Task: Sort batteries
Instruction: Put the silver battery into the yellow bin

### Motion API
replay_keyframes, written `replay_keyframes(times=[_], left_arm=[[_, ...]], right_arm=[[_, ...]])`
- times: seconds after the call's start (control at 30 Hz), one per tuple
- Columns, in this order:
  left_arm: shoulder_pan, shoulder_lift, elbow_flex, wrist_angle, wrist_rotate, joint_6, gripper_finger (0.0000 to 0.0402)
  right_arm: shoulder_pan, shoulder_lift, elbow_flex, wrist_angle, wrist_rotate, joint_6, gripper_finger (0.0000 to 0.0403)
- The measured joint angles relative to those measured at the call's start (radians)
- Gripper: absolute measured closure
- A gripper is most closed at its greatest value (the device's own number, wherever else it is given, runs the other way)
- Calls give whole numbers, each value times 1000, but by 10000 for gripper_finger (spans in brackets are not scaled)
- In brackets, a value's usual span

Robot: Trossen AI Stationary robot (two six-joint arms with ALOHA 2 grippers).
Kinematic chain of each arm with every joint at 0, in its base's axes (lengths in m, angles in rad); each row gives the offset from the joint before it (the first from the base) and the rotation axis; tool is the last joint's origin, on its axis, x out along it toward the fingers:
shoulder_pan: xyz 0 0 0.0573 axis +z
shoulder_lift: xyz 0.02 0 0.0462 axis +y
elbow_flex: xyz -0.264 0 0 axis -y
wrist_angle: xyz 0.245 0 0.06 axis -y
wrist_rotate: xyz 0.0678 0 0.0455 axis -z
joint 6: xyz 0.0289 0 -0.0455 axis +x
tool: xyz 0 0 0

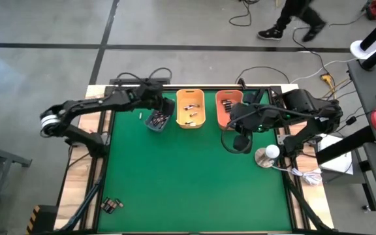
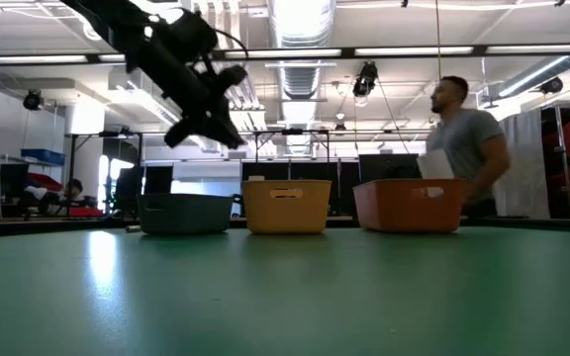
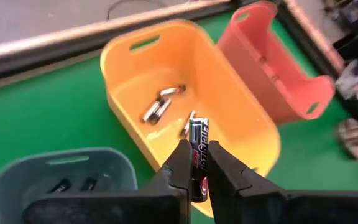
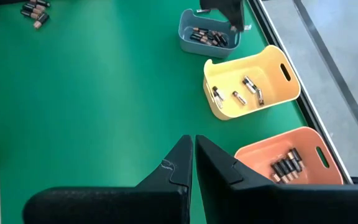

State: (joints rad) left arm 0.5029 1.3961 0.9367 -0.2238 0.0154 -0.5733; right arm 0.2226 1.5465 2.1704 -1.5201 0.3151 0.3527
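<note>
- The left gripper is clenched on a black battery, held upright between the two fingers with its top end poking out above them.
- In the left wrist view the battery hangs over the near edge of the yellow bin, which already holds a few silvery cells.
- From above, the left gripper sits high over the grey bin, close to the gap between it and the yellow bin.
- The grey bin holds dark cells; the orange bin holds more dark ones.
- The right gripper has its fingers pressed together on nothing, waiting above the cloth near the orange bin.
- A small pile of unsorted batteries lies at the near left corner of the table, well apart from the bins.
- Risk, as I judge it: letting go while near a bin rim could bounce the cell onto the table or into the wrong bin.
- A drop from this height may also make it roll out.
</note>
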Motion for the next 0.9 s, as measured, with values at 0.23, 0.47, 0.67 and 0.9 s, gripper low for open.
replay_keyframes(times=[0.23, 0.47, 0.67, 0.9], left_arm=[[0, 187, 61, 76, 28, -47, 392], [-14, 433, 381, -205, 21, 205, 393], [-11, 645, 621, -436, -7, 341, 393], [-31, 764, 761, -534, -7, 391, 393]], right_arm=[[0, 0, -4, -1, 0, 9, 390], [0, 0, -33, -3, -1, 14, 390], [0, 0, -48, -53, -2, 40, 390], [0, -7, -55, -51, -2, 37, 390]])
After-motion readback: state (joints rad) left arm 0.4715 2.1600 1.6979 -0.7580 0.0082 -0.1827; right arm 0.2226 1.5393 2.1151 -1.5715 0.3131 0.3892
